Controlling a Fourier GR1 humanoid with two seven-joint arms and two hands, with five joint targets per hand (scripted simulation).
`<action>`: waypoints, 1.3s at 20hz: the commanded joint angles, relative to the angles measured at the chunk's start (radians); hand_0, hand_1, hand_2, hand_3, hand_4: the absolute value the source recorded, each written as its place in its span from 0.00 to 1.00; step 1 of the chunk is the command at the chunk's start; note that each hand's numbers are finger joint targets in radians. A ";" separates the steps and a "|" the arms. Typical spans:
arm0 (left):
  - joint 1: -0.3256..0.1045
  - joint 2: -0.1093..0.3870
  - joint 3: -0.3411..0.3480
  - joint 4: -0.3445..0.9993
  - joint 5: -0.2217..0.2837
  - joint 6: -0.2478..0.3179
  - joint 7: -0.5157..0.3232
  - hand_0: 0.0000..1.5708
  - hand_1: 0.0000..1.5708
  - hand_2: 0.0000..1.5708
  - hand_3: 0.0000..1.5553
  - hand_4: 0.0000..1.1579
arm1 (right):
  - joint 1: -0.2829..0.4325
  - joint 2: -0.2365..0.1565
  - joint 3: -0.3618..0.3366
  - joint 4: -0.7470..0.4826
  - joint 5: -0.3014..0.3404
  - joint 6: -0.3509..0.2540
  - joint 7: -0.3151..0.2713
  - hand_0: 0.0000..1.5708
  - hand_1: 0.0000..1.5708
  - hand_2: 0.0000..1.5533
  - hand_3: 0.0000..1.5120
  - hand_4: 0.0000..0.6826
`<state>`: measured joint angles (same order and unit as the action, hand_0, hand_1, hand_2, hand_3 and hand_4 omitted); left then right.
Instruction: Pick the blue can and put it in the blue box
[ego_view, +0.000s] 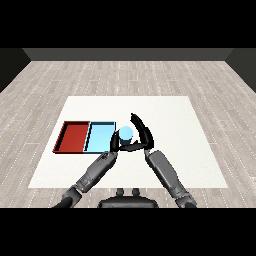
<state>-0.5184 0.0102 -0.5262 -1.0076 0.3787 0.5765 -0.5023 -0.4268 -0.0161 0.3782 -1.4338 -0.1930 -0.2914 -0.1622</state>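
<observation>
The blue can (125, 133) stands upright just right of the light blue tray (100, 136), outside its rim. My right hand (144, 136) is curled round the can, fingers arching over its far and right side and the thumb under its near side. Whether the can rests on the table or is lifted, I cannot tell. My left hand (114, 143) is at the can's left side, by the blue tray's near right corner, with its fingers fairly straight and holding nothing.
A red tray (73, 136) lies against the blue tray's left side. Both trays hold nothing. The white table (190, 150) stretches to the right and beyond the hands. Both forearms come in from the lower corners and meet near the can.
</observation>
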 joint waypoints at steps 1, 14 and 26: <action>0.035 -0.010 -0.012 0.008 -0.011 0.003 -0.040 1.00 1.00 1.00 0.95 0.98 | -0.041 0.015 -0.113 0.068 -0.063 0.076 -0.050 0.00 0.00 0.00 0.00 0.00; -0.060 0.187 0.217 0.145 -0.059 -0.016 0.048 1.00 1.00 1.00 0.96 0.98 | 0.252 -0.136 -0.191 -0.373 -0.085 0.110 -0.020 0.00 0.00 0.00 0.00 0.00; -0.226 0.287 0.282 0.611 -0.129 -0.147 0.170 1.00 1.00 1.00 0.95 0.91 | 0.304 -0.161 -0.303 -0.239 -0.195 0.255 -0.112 0.00 0.00 0.00 0.00 0.00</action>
<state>-0.7070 0.2776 -0.2675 -0.5529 0.2630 0.5012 -0.3114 -0.1319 -0.1612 0.1216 -1.7326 -0.3473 -0.0936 -0.2368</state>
